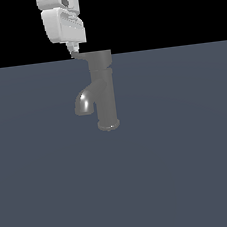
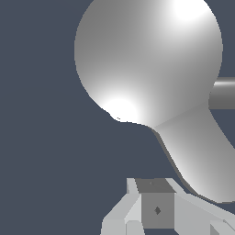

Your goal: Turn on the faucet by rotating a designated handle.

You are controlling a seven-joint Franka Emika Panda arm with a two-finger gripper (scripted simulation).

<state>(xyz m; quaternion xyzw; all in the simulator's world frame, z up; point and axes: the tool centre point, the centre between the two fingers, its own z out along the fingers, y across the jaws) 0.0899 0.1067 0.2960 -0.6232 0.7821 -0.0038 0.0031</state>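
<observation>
Small grey metal faucet (image 1: 104, 94) stands upright on dark blue-grey floor (image 1: 184, 177), shiny curved spout (image 1: 84, 103) toward exterior view's left. Grey cylindrical cap handle (image 1: 99, 59) tops column. White boxy gripper (image 1: 74, 50) hangs above, fingertips at handle's lever stub; finger spread unclear.

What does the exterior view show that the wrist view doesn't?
Only the exterior view shows the whole small grey metallic faucet standing upright, with its flared base ring and curved shiny spout, and the white boxy hand above it. Only the wrist view shows a rounded grey part of the faucet and its neck close up. Both show the hand near the handle.
</observation>
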